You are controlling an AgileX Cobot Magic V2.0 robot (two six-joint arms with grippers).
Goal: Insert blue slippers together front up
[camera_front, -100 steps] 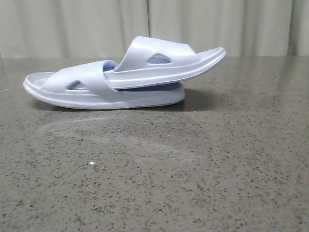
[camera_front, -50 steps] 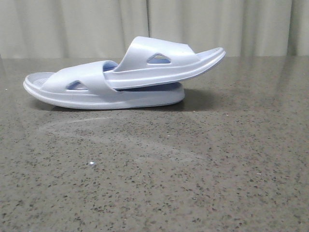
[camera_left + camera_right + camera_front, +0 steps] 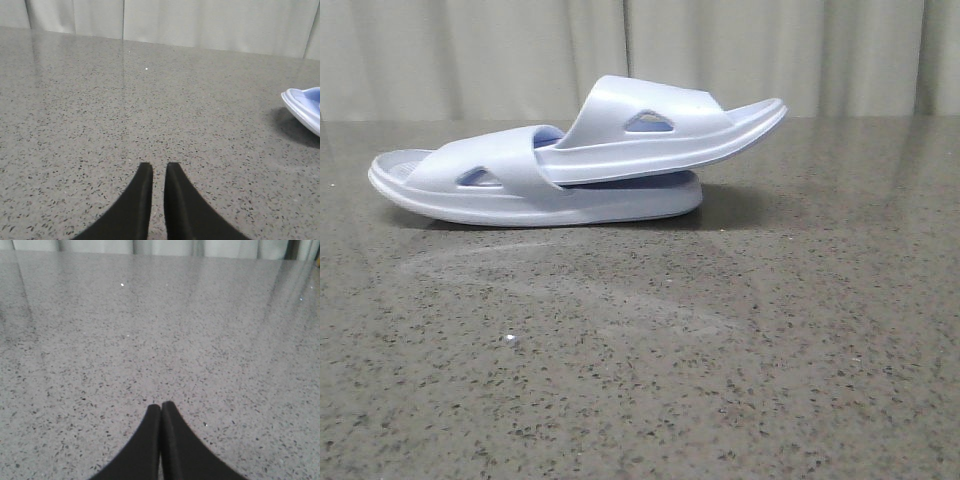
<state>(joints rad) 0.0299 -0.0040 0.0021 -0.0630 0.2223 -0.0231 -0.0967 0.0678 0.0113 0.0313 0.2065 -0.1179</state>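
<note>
- Nothing has changed over the last second: the blue slippers (image 3: 570, 160) sit exactly where they were, and no arm enters the front view.
- You see the pair on the far left part of the table (image 3: 720, 350), close to the curtain (image 3: 470, 50). The lower slipper (image 3: 490, 185) lies flat on its sole; the upper slipper (image 3: 660, 130) has one end pushed under the lower one's strap, while its other end sticks out to the right, tilted up and clear of the table.
- Your left gripper (image 3: 155, 172) hangs over bare table with its fingers nearly together, a thin gap between them, holding nothing. One slipper's edge shows at the side of that view, well apart from the fingers.
- Your right gripper (image 3: 161, 410) is closed with the fingers touching, also empty, with only table in sight.
- Judging by this stillness, with both arms pulled back, the nesting looks done; you probably have nothing left to do but confirm the pair stays put.
</note>
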